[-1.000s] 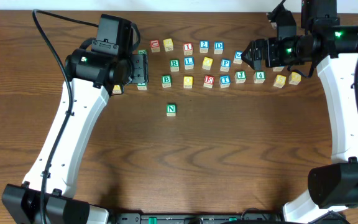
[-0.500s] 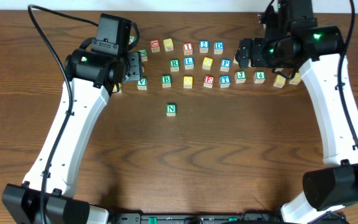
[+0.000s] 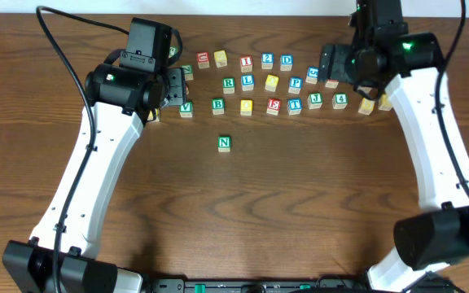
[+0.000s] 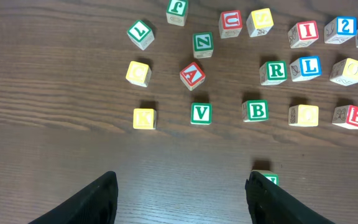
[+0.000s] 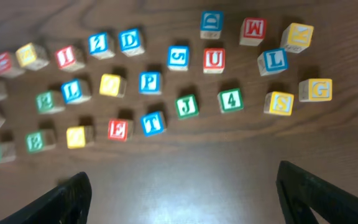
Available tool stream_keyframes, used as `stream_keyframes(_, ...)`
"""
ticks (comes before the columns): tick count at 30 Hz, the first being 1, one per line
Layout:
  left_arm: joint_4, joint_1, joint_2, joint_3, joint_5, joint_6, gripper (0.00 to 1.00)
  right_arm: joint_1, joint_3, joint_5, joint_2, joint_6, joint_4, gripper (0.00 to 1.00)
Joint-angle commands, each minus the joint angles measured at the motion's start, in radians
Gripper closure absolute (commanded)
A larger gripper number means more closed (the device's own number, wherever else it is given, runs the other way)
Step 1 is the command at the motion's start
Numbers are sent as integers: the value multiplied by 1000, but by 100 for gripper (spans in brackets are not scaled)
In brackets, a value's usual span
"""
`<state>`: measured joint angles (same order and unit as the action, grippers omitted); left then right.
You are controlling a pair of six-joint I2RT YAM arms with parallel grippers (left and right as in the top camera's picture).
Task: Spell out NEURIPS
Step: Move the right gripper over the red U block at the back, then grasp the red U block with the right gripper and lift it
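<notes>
- Since a second ago the right arm's wrist has swung leftward over the right end of the rows. The left pincer has drawn back a little, so the green V cube (image 3: 186, 107) now shows. No cube has shifted.
- Nearest on the tabletop (image 3: 300, 203), the green N cube (image 3: 224, 142) sits alone, well apart from the rows (in the left wrist view only its top edge peeks out beside one finger).
- The left pincer (image 4: 180, 179) is released and holds nothing, its fingers spread wide above bare wood, the V cube beyond them.
- The right pincer (image 5: 182, 174) likewise gapes wide and carries nothing.
- Next row back: the red E cube (image 3: 273, 104) sits just left of the blue T cube (image 3: 295, 104).
- Row behind that: the green R cube (image 3: 229, 82) has a blue L cube (image 3: 247, 81) just beside it, and the blue P cube (image 3: 295, 82) lies further right.
- Farthest row: the red I cube (image 3: 246, 61) is just left of the blue 2 cube (image 3: 267, 59), and a red U cube (image 4: 230, 22) sits at the row's left end.
- A second red U cube (image 5: 214, 60) lies under the right arm.
</notes>
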<state>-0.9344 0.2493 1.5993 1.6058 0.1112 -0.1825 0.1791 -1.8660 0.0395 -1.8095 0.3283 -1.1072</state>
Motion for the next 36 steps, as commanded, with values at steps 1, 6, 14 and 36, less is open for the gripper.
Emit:
stream_keyframes(1,0,-4,16,-1,13,6,35,-7,-16,48,-93,43,44,12)
stream_keyframes(6,1,-4,17,-1,13,6,35,-26,-108,34,-211,23,66,15)
stream_keyframes(14,1,-4,17,-1,13,6,35,-39,-511,37,-489,-19,-101,17)
stream_keyframes(36,0,-4,17,-1,13,6,35,-72,-558,141,-714,61,-80,44)
